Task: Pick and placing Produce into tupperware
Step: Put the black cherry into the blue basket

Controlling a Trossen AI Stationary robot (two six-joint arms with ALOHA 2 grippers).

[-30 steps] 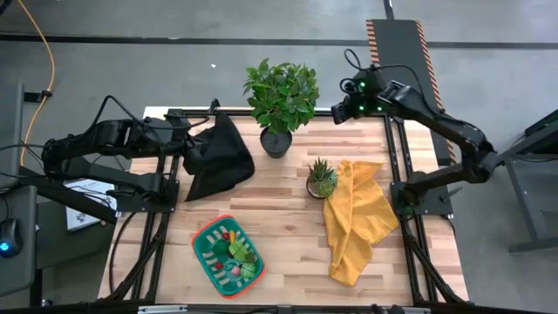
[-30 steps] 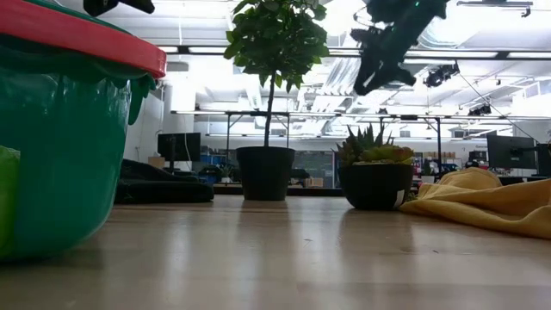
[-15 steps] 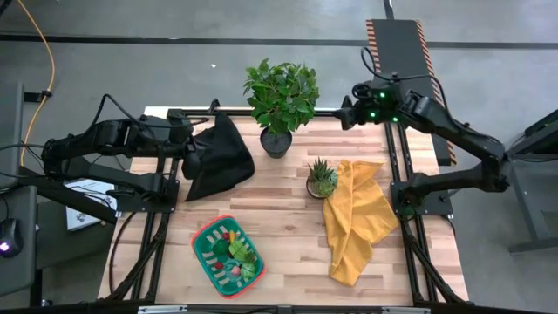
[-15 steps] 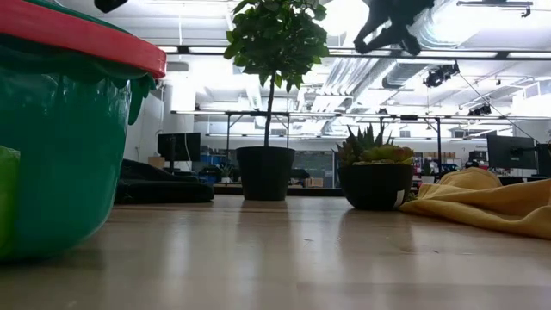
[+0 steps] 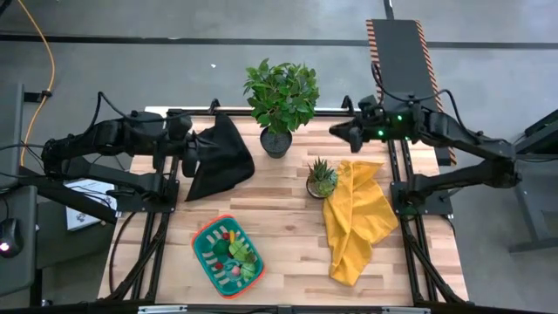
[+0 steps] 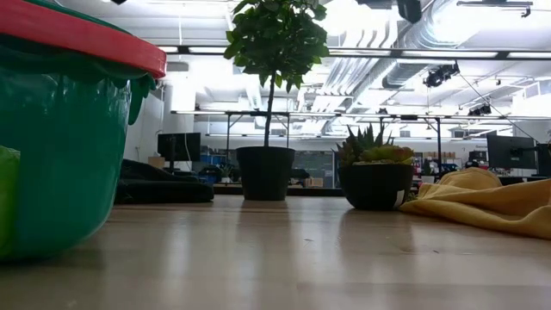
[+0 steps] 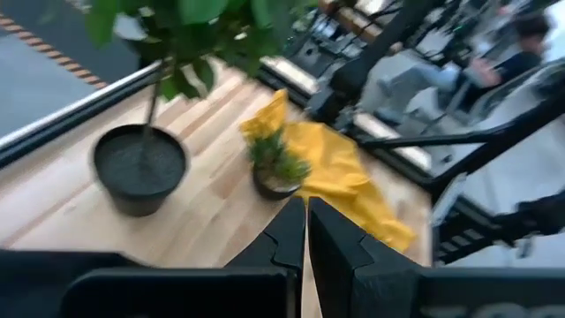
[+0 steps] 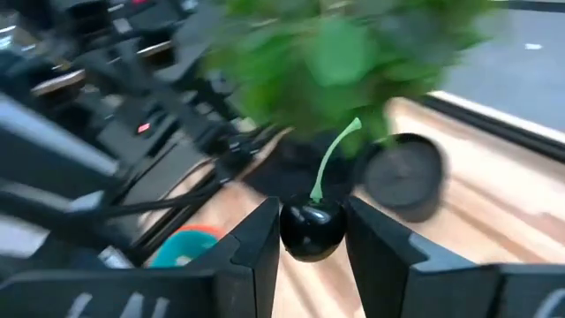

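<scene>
Tupperware [image 6: 60, 138]: cut off by left and top edges in low view.
Produce [image 5: 234, 253]: individual pieces too small to identify in high view.
Leafy plant [image 8: 353, 62]: blurred in right wrist view.
Yellow cloth [image 6: 491, 205]: cut off at right edge in low view.

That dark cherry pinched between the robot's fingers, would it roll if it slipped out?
Probably. The cherry looks round and glossy, so it could slide from the right gripper and roll across the table. Its thin green stem might slow it.

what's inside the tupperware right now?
High view: the tupperware holds a small heap of toy produce, with green, red and yellow pieces and a pink one near its front end. Pale markings show on its bare floor. Anything lying under the heap is covered.
</scene>
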